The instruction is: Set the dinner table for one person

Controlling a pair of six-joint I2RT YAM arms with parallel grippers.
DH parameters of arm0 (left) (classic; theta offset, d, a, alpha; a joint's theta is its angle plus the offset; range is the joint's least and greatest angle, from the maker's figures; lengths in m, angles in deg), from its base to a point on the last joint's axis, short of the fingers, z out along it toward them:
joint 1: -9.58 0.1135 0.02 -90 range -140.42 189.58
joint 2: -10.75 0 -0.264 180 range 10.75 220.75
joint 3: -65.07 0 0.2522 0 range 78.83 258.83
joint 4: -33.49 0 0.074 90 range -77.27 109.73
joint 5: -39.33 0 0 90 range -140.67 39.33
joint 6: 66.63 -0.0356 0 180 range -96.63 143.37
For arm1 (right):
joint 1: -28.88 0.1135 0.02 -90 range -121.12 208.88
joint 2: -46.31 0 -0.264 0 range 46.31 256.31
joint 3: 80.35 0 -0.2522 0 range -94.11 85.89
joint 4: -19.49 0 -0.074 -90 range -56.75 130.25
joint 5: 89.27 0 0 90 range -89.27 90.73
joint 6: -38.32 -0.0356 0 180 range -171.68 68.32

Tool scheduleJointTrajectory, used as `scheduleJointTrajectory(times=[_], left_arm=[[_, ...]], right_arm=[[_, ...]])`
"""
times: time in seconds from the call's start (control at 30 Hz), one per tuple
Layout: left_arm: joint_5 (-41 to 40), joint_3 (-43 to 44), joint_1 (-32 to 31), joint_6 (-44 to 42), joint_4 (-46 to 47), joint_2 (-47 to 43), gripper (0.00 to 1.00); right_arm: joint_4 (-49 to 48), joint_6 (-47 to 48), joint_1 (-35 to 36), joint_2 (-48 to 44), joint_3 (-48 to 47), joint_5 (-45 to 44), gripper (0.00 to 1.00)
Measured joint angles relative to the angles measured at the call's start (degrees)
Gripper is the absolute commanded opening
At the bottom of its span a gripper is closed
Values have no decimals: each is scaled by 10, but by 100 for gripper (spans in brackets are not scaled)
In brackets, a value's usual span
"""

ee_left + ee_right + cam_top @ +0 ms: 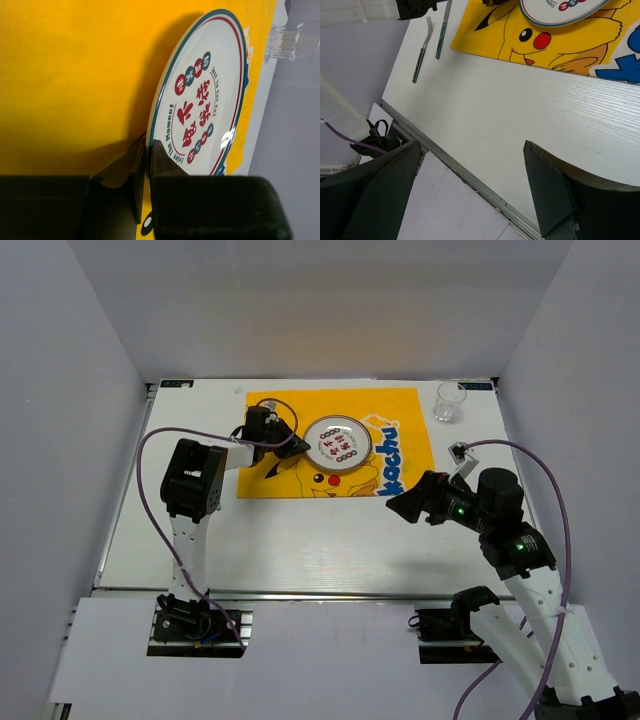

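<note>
We saw the left gripper [148, 152] nipped onto the plate [210, 90] by its rim, mid-frame. The right gripper [408, 497], centre-right, gaped wide, empty.

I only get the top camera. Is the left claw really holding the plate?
Observer: Yes. The left wrist view shows the left gripper pinching the plate by its rim.
Operator: Where's the fork?
Observer: The right wrist view shows a fork lying on the table, left of the mat.
Operator: What do the plate's words say?
Observer: Close up, "Enjoy the Moment" runs along its edge.
</note>
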Motion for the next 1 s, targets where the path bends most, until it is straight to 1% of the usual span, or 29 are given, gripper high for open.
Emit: scheduleJointTrajectory(times=[0.13,0.17,0.23,0.33,0.37,0.4,0.57,0.67,0.7,0.77,0.8,0.9,0.93,0.97,1.0], left_arm=[[-3,1,0,0,6,0,0],[-4,1,0,0,6,0,6],[-10,1,0,0,6,0,13],[-18,-2,0,0,5,-2,12],[-20,-2,0,0,5,-2,6],[-21,-2,0,0,5,-2,4],[-24,20,0,-3,-20,-2,5],[-32,43,0,-4,-31,-2,15],[-37,47,0,-5,-33,-2,25],[-41,51,0,-7,-33,-2,35],[-44,51,0,-7,-35,-2,44],[-53,49,0,-8,-43,-2,53],[-56,48,0,-9,-44,-2,63],[-58,47,0,-12,-45,-2,64],[-60,46,0,-12,-49,-2,71]], right_arm=[[0,2,0,0,13,0,89],[0,2,0,1,17,0,89],[-2,2,0,3,24,0,89],[-8,1,0,12,35,1,89],[-10,0,0,15,38,2,89],[-14,-1,0,19,42,3,89],[-23,-5,0,27,47,6,89],[-30,-5,-1,27,47,7,89],[-31,-5,-2,27,47,7,89],[-31,-5,-2,27,47,7,89],[-31,-5,-2,27,47,7,89],[-31,-5,-2,27,47,7,89],[-31,-5,-2,27,47,7,89],[-32,-5,-2,28,47,7,89],[-33,-6,-2,28,47,7,89]])
